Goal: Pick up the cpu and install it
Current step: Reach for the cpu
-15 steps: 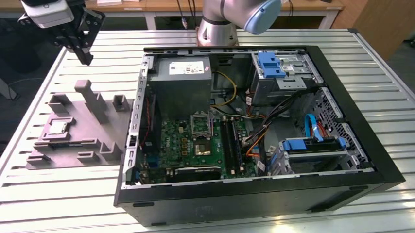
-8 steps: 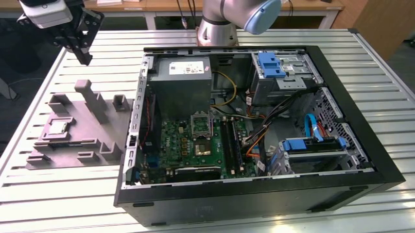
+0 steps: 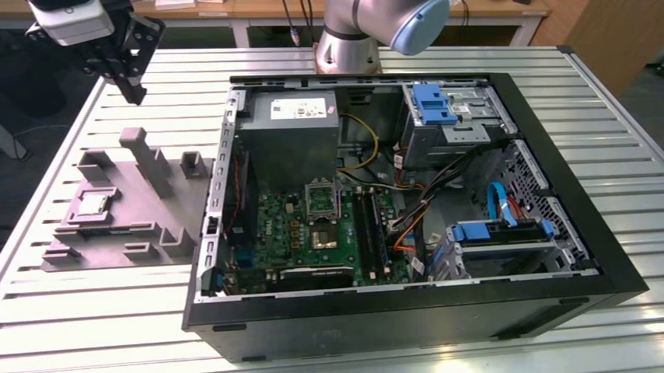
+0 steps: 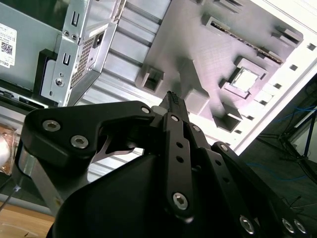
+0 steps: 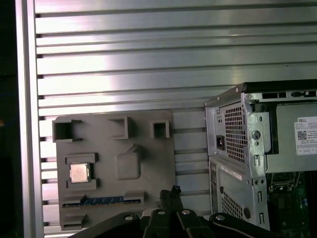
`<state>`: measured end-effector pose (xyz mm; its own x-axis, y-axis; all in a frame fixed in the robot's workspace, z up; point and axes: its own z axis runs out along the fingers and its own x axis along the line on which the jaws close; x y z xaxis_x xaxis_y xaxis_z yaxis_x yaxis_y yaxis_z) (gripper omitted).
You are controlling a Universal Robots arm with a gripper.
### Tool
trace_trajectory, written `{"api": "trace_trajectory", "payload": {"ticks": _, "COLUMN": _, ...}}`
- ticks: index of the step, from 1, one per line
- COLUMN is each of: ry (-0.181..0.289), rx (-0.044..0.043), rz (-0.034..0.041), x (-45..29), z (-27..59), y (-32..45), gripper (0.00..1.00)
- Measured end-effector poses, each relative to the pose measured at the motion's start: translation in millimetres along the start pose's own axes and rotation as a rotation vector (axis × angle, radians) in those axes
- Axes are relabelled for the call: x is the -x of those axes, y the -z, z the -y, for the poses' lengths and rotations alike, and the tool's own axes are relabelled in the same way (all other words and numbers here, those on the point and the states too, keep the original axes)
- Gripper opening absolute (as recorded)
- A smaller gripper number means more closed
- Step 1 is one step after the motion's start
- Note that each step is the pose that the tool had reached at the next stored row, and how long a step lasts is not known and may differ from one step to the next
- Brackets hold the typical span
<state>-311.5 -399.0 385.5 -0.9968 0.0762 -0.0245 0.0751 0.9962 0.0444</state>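
Progress: sitting at the very start, judging from the layout. Holding pincer (image 3: 133,93) high over the counter (image 3: 104,311) near its far corner at the exterior view's left, tips pressed together, gripping nothing. Finding cpu (image 3: 92,203) below it, lying flat with metal top up in a square pocket of the grey fixture tray (image 3: 155,183), well apart from the pincer and not touched. Noting the tray resting just beside the open computer case (image 3: 581,264), on the exterior view's left of it. Looking further in: green motherboard (image 3: 295,233) lying on the case floor, with socket frame (image 3: 322,198) near its middle, apparently carrying no silvery chip, though hard to tell for sure. Counting both pickup and installation as not yet done.
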Motion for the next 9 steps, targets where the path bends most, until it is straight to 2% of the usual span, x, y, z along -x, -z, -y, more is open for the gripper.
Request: {"api": "trace_trajectory", "payload": {"ticks": 9, "ry": 0.000, "rx": -0.0001, "rz": -0.0001, "x": -2.7, "z": 0.2, "y": -0.5, "gripper": 0.11}}
